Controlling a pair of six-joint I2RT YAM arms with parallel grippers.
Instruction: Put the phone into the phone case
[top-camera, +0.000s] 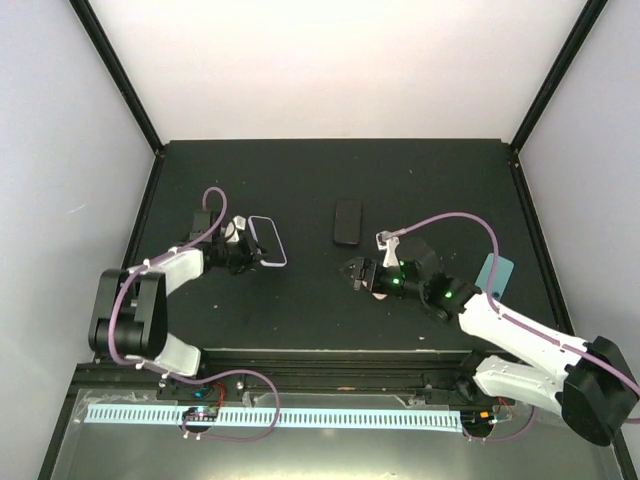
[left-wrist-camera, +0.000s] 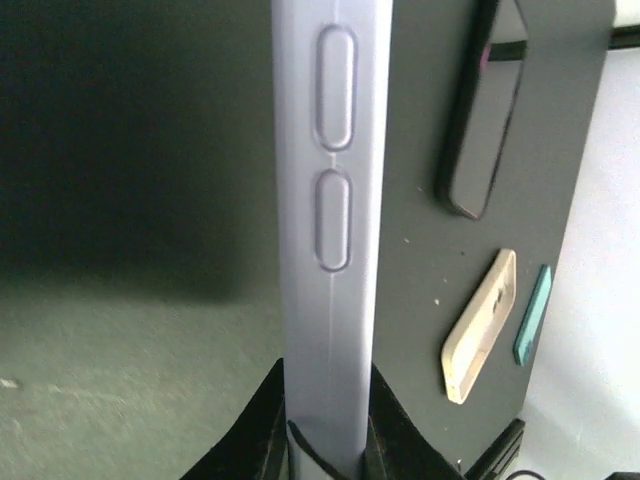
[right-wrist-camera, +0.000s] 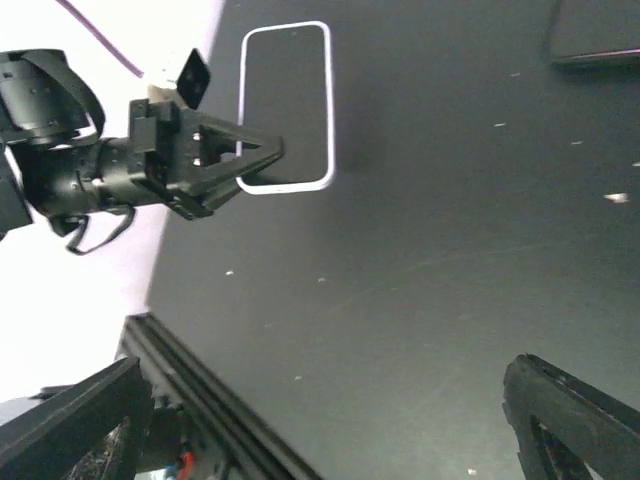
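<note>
The lavender phone case (top-camera: 268, 240) is at the table's left. My left gripper (top-camera: 246, 256) is shut on one end of it. The left wrist view shows the case's side with two button covers (left-wrist-camera: 332, 150) running up from between my left gripper's fingers (left-wrist-camera: 327, 440). The black phone (top-camera: 348, 221) lies flat at the table's middle, apart from the case; it also shows in the left wrist view (left-wrist-camera: 487, 110) and the right wrist view (right-wrist-camera: 595, 35). My right gripper (top-camera: 355, 272) is open and empty, below the phone. The right wrist view shows the held case (right-wrist-camera: 287, 105).
A teal case (top-camera: 496, 274) lies at the right, partly under my right arm. The left wrist view shows a cream case (left-wrist-camera: 480, 325) and the teal one (left-wrist-camera: 532, 313) beyond the phone. The table's front rail (right-wrist-camera: 200, 390) is near my right gripper.
</note>
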